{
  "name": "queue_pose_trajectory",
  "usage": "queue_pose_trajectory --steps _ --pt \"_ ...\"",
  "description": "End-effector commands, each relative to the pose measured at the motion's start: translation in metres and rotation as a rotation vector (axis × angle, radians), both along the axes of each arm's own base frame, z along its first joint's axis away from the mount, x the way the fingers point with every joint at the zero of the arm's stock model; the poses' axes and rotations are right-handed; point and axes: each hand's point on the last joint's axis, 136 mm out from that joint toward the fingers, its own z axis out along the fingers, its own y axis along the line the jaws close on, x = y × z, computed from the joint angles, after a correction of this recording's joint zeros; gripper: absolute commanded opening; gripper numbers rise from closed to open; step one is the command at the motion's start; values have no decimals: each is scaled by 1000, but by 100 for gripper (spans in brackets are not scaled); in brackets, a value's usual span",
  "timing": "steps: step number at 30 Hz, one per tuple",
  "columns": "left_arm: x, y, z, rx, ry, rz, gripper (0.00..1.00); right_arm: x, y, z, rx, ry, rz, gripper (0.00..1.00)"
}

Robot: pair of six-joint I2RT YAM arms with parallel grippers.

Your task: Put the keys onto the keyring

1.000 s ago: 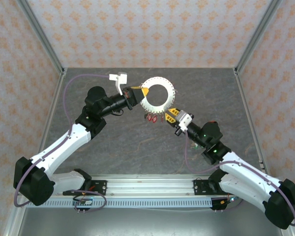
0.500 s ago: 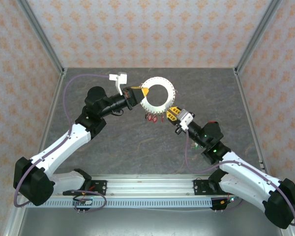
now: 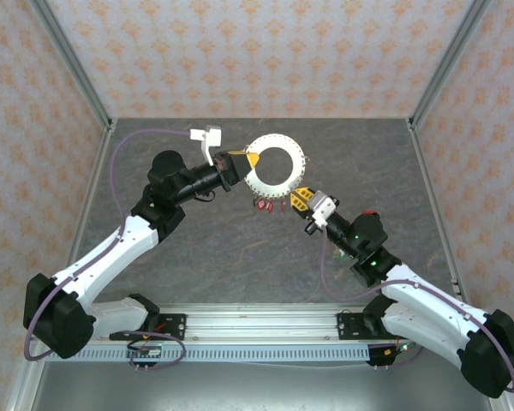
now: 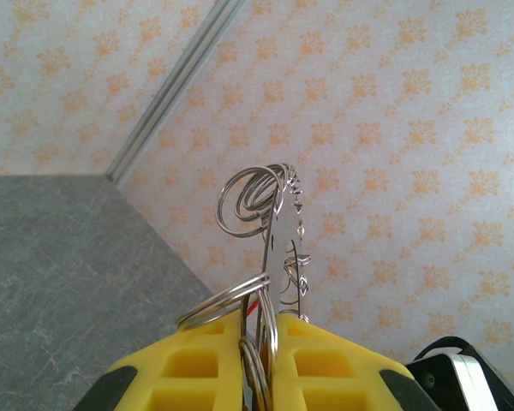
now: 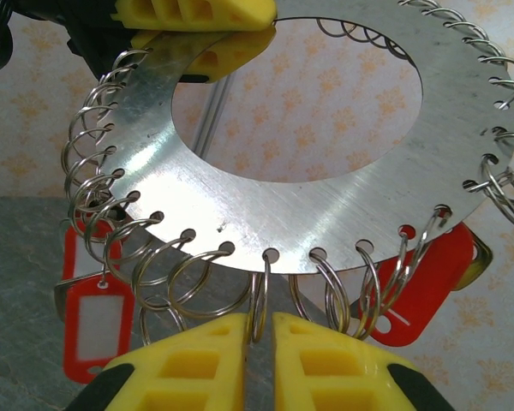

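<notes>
Two pincers are parked at one keyring (image 3: 278, 187), which is held up off the grey table (image 3: 231, 257). The left pincer (image 3: 242, 157) is clamped shut on the keyring's rim, so the flat metal disc sticks straight out past its yellow fingers (image 4: 325, 364). From that wrist it's seen edge-on, squeezed in the slit between them. The open centre of the keyring sits just beyond those fingertips.

Loads of small wire loops (image 5: 103, 184) are threaded through the holes all round the rim.

The right pincer (image 3: 295, 199) is brought up to the far side of the keyring from the left one, with its fingertips just beside the rim. It's closed down to a thin slit, and one wire loop (image 5: 259, 300) hanging from the rim is caught in that slit, right ahead of the fingertips.

Keys (image 5: 90, 321) with red plastic heads are hung from the loops on both sides of the right pincer. One with a white label window is seen off to its left in the wrist view, and another is off to its right, half hidden behind the loops. From above, the keys are seen dangling under the keyring's near edge, just beside the right pincer's tips. Whether any key is hooked on the pinched loop can't be told.
</notes>
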Motion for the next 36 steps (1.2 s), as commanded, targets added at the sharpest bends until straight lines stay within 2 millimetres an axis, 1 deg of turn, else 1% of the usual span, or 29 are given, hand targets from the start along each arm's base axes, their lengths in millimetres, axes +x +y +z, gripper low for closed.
queue_pose_trajectory --steps 1,8,11,14,18,22,26,30,32,33,34,35,36 --pt "-7 7 38 -62 -93 6 0 -2 0 14 60 -32 7 13" --pt "-7 6 36 -65 -86 4 0 -2 -1 17 89 -23 5 13" --pt "-6 6 36 -65 -85 5 0 -2 0 16 81 -18 7 6" --pt "-4 8 34 -63 -77 19 0 -1 0 12 63 -11 6 1" --pt "3 14 24 -55 -44 75 0 1 -1 5 36 13 -8 0" --pt "16 20 -2 -7 45 153 0 -2 1 9 45 41 13 0" --pt "23 22 -30 8 133 184 0 -2 3 7 50 89 28 0" --pt "26 23 -59 7 227 197 4 -4 7 3 51 146 56 0" --pt "26 23 -72 5 267 198 7 -5 10 -2 39 175 72 0" --pt "25 23 -78 5 286 196 10 -4 12 -5 38 188 78 0" --pt "25 23 -83 8 307 196 18 -4 13 -8 36 200 80 0" --pt "25 23 -90 17 334 198 22 -3 13 -11 36 215 78 0" --pt "24 23 -99 34 361 203 23 -2 15 -16 30 230 80 0"
